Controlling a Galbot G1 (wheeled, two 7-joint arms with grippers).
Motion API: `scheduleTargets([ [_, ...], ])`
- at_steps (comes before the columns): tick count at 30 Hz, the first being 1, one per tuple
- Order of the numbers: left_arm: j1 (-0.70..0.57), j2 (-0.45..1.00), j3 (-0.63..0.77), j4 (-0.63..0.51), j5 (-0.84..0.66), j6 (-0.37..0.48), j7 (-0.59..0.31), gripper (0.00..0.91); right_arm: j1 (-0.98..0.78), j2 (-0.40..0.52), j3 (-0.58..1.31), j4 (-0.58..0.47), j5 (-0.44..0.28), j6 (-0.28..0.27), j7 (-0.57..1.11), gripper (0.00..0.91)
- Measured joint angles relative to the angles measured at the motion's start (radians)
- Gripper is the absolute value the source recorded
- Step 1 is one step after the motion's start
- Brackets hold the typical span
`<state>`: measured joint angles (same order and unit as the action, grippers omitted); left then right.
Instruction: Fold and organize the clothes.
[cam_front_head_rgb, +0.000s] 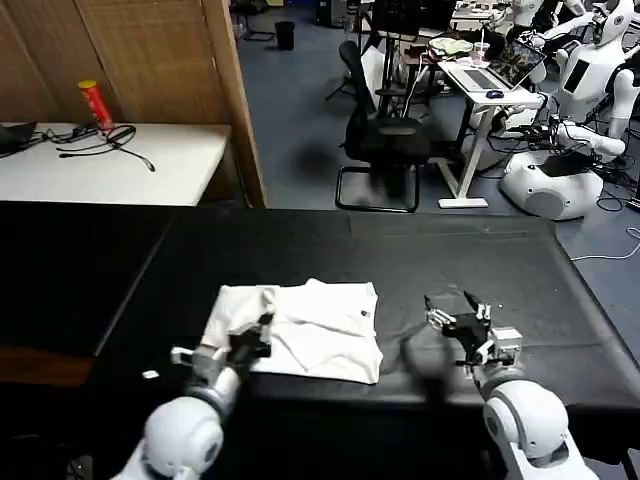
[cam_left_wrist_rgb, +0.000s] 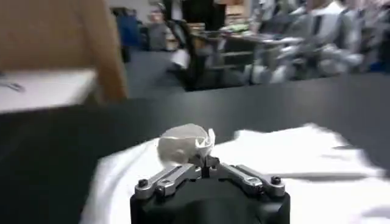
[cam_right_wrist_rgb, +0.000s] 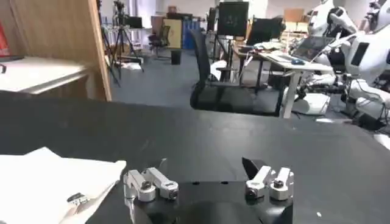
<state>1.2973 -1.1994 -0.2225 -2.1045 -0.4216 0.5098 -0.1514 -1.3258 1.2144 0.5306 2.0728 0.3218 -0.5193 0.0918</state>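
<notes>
Left gripper (cam_left_wrist_rgb: 204, 163) pinches bunched T-shirt (cam_front_head_rgb: 300, 330) fabric, lifted for fold. Right gripper (cam_front_head_rgb: 452, 312) spread wide, empty, waiting over counter (cam_front_head_rgb: 450, 250) beside shirt.

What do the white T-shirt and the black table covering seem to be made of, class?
T-shirt: soft matte knit, probably cotton; it creases and bunches where the left pincer pinches it.
Table covering: smooth black vinyl or leatherette, apparently; it shows creases and a faint sheen.

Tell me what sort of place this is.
Probably a robotics lab or workshop: white humanoid robots stand at the back, beside a desk with a laptop and an office chair on the blue floor.
</notes>
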Motion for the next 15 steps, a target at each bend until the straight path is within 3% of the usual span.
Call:
scheduleTargets([
  [15, -0.104, -0.148, 0.148, 0.053, -0.057, -0.042, 0.022, 0.000, -0.010, 0.002, -0.004, 0.004, -0.007, 0.001, -0.005, 0.878],
])
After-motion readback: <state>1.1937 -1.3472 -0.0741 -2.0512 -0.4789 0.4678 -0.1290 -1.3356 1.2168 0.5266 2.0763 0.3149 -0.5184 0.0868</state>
